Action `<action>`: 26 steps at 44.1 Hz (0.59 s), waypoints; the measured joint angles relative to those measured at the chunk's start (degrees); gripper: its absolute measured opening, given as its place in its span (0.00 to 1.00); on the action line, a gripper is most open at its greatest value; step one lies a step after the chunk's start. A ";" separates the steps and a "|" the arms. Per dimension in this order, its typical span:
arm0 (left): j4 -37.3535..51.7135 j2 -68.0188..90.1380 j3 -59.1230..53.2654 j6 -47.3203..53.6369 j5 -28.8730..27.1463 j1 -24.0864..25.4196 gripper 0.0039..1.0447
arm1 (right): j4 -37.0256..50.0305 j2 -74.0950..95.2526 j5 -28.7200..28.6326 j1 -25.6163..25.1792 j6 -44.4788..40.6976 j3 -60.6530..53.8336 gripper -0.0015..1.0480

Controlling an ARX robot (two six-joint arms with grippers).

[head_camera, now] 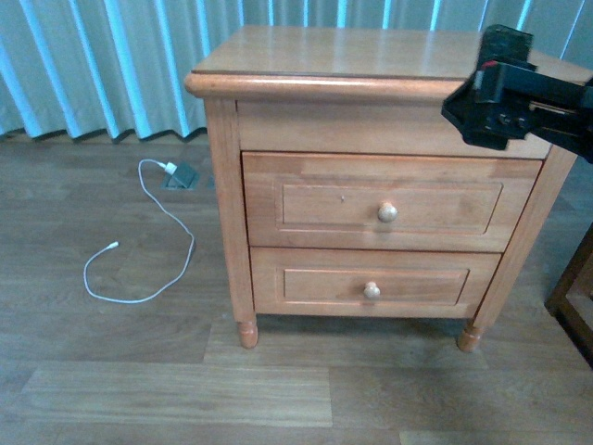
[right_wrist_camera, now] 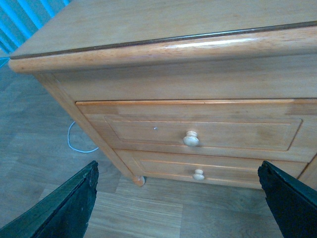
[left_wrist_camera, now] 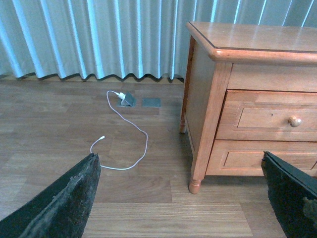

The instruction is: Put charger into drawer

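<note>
Plainly two drawers (head_camera: 384, 202), both closed.

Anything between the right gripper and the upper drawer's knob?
Nothing. In the right wrist view the open right gripper faces the upper drawer and its knob across empty air.

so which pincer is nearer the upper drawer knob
Right. The right pincer hangs open just above and right of the upper drawer and its knob. The left pincer, also open, sits off to the nightstand's left, outside the front view.
</note>
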 joint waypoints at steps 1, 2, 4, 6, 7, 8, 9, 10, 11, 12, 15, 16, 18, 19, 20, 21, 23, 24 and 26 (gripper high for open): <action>0.00 0.00 0.00 0.00 0.00 -0.02 0.94 | -0.42 -1.57 -0.07 -0.13 0.24 -0.98 0.92; 0.00 0.00 0.00 0.00 0.00 -0.02 0.94 | -0.81 -3.13 -0.13 -0.24 0.59 -1.99 0.92; 0.00 0.00 0.00 0.00 0.00 0.00 0.94 | -1.42 -6.27 -0.26 -0.42 0.94 -4.09 0.92; 0.00 0.00 0.00 0.02 0.00 -0.02 0.94 | -1.84 -9.46 -0.42 -0.63 1.07 -6.19 0.92; 0.00 0.00 0.00 0.00 0.00 0.00 0.94 | -2.19 -11.91 -0.48 -0.77 1.14 -7.69 0.92; 0.00 0.00 0.00 0.00 0.00 -0.02 0.94 | -2.73 -14.43 -0.72 -0.98 1.22 -9.14 0.92; 0.00 0.00 0.00 0.00 0.00 -0.02 0.94 | -3.48 -17.09 -1.05 -1.27 1.31 -10.64 0.92; 0.00 0.00 0.00 0.00 0.00 0.00 0.94 | -4.44 -19.65 -1.27 -1.60 1.55 -11.98 0.92; 0.00 0.00 0.00 0.00 0.00 -0.02 0.94 | -5.46 -22.27 -1.75 -1.99 1.81 -13.29 0.92; 0.00 0.00 0.00 0.00 0.00 -0.02 0.94 | -6.58 -24.87 -2.19 -2.43 1.97 -14.56 0.92; 0.00 0.00 0.00 0.00 0.00 -0.02 0.94 | -9.75 -31.61 -3.37 -3.91 2.56 -17.40 0.92; 0.00 0.00 0.00 0.00 0.00 -0.02 0.94 | -11.63 -34.97 -3.58 -4.72 2.73 -18.56 0.92; 0.00 0.00 0.00 0.00 0.00 -0.02 0.94 | -13.44 -38.29 -3.61 -5.53 2.78 -19.58 0.92; 0.00 0.00 0.00 0.00 0.00 0.00 0.94 | -14.34 -39.89 -3.72 -5.90 2.86 -20.02 0.92; 0.00 0.00 0.00 0.00 0.00 -0.02 0.94 | -15.17 -41.42 -4.07 -6.32 3.06 -20.39 0.92; 0.00 0.00 0.00 0.02 0.00 -0.02 0.94 | -16.06 -42.95 -4.61 -6.75 3.26 -20.76 0.92; 0.00 0.00 0.00 0.00 0.00 -0.02 0.94 | -18.12 -46.58 -5.77 -7.82 3.63 -21.57 0.92; 0.00 0.00 0.00 0.00 0.00 -0.02 0.94 | -18.62 -47.98 -5.92 -8.17 3.78 -21.97 0.92; 0.00 0.00 0.00 0.00 0.00 -0.02 0.94 | -18.73 -49.33 -5.97 -8.50 3.96 -22.05 0.92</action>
